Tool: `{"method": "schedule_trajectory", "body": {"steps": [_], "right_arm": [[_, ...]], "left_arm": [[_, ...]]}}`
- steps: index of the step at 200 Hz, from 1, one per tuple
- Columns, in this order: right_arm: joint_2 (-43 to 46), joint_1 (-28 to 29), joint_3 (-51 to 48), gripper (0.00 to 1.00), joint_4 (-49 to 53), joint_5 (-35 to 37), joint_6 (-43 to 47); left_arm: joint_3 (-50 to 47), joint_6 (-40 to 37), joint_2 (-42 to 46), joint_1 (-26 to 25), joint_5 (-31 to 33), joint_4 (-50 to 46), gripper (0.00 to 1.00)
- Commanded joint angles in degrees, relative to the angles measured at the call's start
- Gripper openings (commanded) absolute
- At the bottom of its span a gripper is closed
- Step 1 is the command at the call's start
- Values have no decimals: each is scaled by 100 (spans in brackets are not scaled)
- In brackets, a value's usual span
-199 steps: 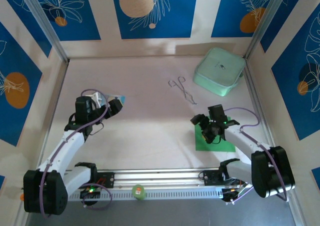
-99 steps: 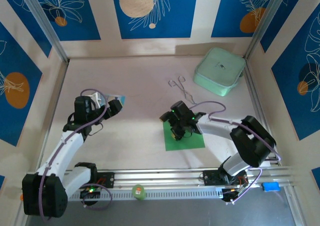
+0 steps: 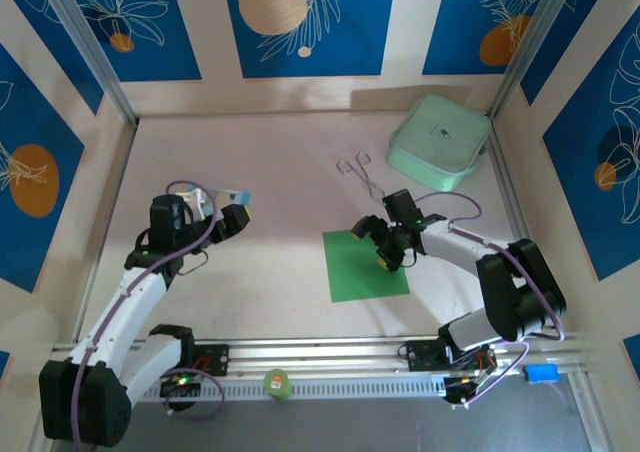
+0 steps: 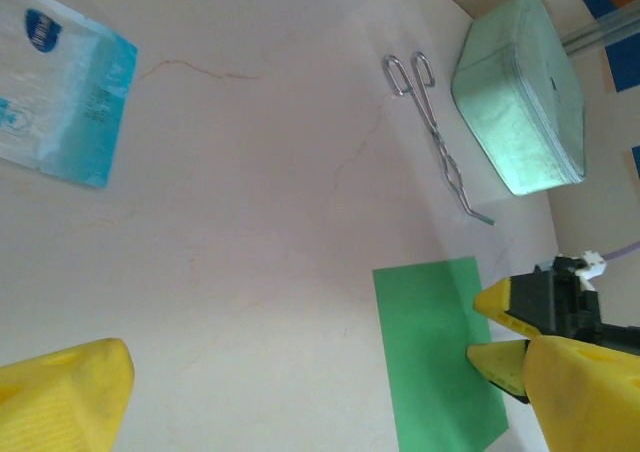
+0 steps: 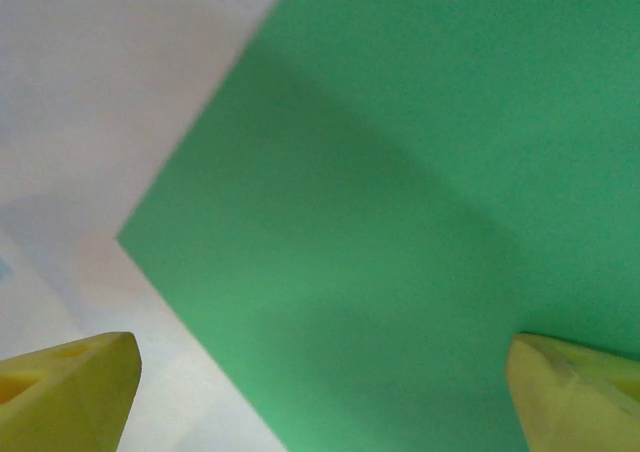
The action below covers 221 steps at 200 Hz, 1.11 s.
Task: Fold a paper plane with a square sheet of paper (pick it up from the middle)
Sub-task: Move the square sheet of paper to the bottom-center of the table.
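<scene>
The pale table [image 3: 285, 152] carries a flat green square sheet of paper [image 3: 362, 267], metal forceps [image 3: 366, 180], a mint box [image 3: 438, 142] and a blue packet [image 4: 60, 102].

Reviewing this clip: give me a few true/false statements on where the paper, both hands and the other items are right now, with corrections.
1. The green paper lies flat and unfolded on the table. True.
2. The right hand is shut on the paper. False: it is open, over the sheet's right part.
3. The metal tongs lie on the paper. False: they lie on bare table beyond it, apart from it.
4. The left hand is open and holds nothing. True.
5. The mint box sits in the far left corner. False: it is in the far right corner.
</scene>
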<state>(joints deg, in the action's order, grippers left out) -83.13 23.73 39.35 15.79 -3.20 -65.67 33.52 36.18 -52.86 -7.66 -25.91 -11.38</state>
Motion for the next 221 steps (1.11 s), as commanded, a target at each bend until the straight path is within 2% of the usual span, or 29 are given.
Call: {"method": "schedule_trajectory", "body": {"steps": [1, 33, 61, 82, 112, 154, 183, 209, 221], "right_arm": [[36, -36, -127, 94, 49, -578, 646], [-69, 19, -457, 94, -217, -619, 249], [-124, 428, -548, 94, -483, -476, -385], [-133, 844, -532, 94, -489, -39, -1120], [-171, 1421, -405, 94, -587, 465, -2186], [-593, 2031, -247, 91, -926, 857, -3792], [-739, 2479, -141, 87, -1013, 1410, -4782], [-1006, 2708, -173, 84, -1493, 1360, -5643], [-1117, 2749, -121, 84, -1758, 1364, -5622]], "left_arm": [[50, 176, -109, -230, 36, 227, 99], [149, 163, -305, -627, 282, 352, 100], [352, -185, -327, -676, 549, 20, 100], [525, -580, -206, -675, 914, -378, 100], [626, -874, 75, -674, 1822, -942, 100], [370, -780, 600, -667, 2553, -1026, 100], [266, -833, 760, -673, 2591, -1112, 100], [318, -822, 733, -667, 2585, -1199, 100], [303, -844, 736, -667, 2349, -1089, 100]]}}
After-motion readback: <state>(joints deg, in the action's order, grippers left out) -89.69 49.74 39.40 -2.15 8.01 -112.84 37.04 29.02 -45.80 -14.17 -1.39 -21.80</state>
